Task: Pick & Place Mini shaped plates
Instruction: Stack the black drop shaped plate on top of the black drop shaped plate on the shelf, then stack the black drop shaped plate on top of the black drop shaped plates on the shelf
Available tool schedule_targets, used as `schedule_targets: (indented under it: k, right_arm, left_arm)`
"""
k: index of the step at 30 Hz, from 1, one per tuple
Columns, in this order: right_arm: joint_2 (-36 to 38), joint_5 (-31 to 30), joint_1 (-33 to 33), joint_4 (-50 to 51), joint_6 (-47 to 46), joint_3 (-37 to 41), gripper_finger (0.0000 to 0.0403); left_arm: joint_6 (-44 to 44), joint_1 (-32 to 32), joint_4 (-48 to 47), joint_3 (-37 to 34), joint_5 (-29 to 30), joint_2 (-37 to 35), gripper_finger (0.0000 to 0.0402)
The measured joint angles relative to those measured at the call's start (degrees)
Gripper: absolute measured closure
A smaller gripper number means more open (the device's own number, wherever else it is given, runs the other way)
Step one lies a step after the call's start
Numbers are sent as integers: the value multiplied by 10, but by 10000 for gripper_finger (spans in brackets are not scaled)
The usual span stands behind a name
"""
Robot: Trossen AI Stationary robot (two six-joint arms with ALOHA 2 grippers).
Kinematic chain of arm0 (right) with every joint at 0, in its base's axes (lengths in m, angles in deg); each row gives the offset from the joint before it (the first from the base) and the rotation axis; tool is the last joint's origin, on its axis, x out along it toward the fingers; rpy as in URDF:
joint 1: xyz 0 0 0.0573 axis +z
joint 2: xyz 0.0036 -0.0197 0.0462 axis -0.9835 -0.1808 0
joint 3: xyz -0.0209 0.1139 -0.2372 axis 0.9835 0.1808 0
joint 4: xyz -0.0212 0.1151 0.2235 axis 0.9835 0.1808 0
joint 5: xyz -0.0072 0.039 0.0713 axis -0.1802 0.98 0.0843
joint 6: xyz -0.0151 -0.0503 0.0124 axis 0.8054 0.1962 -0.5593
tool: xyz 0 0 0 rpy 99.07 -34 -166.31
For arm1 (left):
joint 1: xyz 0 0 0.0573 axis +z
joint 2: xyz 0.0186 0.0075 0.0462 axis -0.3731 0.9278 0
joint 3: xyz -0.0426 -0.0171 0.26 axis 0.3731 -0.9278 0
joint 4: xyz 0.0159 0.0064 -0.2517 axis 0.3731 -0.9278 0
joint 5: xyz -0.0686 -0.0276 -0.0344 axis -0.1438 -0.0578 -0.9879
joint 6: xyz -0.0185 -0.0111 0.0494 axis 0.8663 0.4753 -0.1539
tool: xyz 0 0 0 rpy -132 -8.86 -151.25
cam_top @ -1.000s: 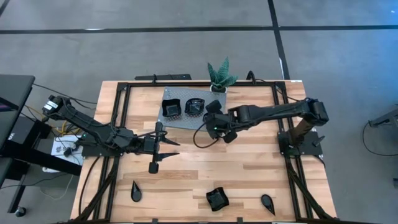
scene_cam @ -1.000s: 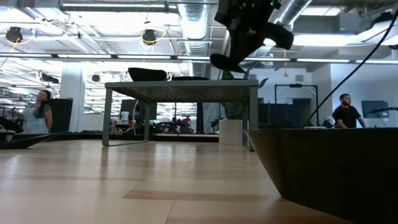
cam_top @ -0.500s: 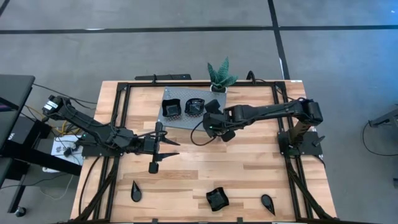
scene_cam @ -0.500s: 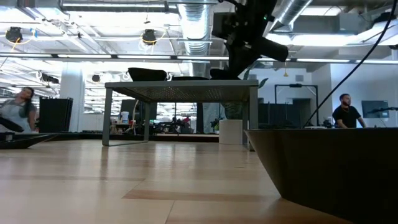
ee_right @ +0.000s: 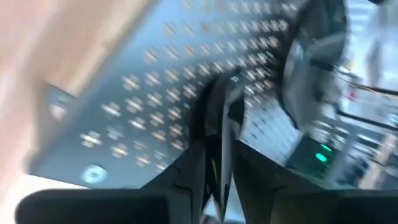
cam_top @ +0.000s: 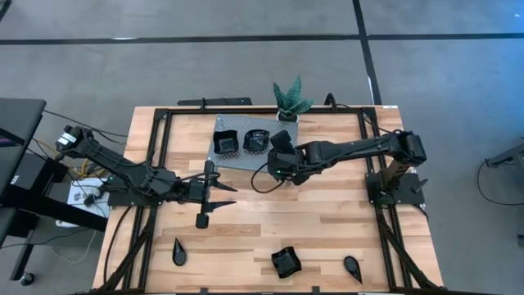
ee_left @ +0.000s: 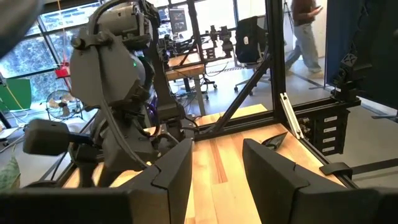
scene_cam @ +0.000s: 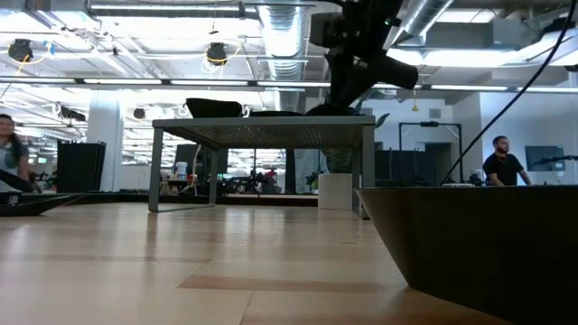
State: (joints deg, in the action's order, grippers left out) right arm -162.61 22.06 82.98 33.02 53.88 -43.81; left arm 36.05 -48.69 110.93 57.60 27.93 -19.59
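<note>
My right gripper (cam_top: pixel 278 157) (ee_right: pixel 214 168) is over the right end of a grey perforated platform (cam_top: pixel 239 156) (scene_cam: pixel 262 122), opening around a small black plate (scene_cam: pixel 327 108). Two more black plates (cam_top: pixel 225 143) (cam_top: pixel 258 141) sit on the platform; one shows as a round dish (ee_right: pixel 314 62) in the right wrist view. On the wood lie a teardrop plate (cam_top: pixel 178 251), a square plate (cam_top: pixel 286 262) and another teardrop plate (cam_top: pixel 352 266). My left gripper (cam_top: pixel 223 187) (ee_left: pixel 214 168) waits open at the table's left middle. My right gripper is opening its two fingers around the black plate's rim (ee_right: pixel 219 121), the plate showing edge-on between them. The fingers come from above, slanting from the table's right. The plate is below them at the level of the platform's top; whether it touches the platform I cannot tell.
A green potted plant (cam_top: pixel 291 100) stands just behind the platform's far right corner. The square plate near the table's near edge fills the low view's right as a large dark shape (scene_cam: pixel 479 244). Black frame rails (cam_top: pixel 160 156) run along the table's sides. People move in the room beyond.
My right gripper has moved a little toward the table's left and far edge, over the platform, and has come down. The plate between its fingers has dropped from clear above the platform to the level of its top. The left arm has kept still.
</note>
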Motion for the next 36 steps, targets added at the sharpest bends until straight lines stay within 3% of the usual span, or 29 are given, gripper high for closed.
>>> schedule_targets:
  k: [2,7,14,17,22,25,30,36]
  right_arm:
    - [0,-24,6,6,1,-5,322]
    - [0,-7,33,14,-11,-37,321]
    - [1,-5,100,129,-128,-130,323]
    - [1,19,143,198,-248,-167,323]
    - [5,168,215,252,-478,-168,324]
    - [5,222,269,273,-592,-135,324]
    - [5,291,351,224,-822,-47,324]
    - [5,449,408,81,-1146,48,324]
  left_arm:
    - [0,0,0,0,0,0,257]
    - [0,0,0,0,0,0,257]
    - [0,0,0,0,0,0,257]
    - [0,0,0,0,0,0,257]
    - [2,0,0,0,0,0,257]
    - [21,0,-1,0,0,0,257]
    - [30,-3,-1,0,0,0,257]
    - [30,-2,-2,0,0,0,257]
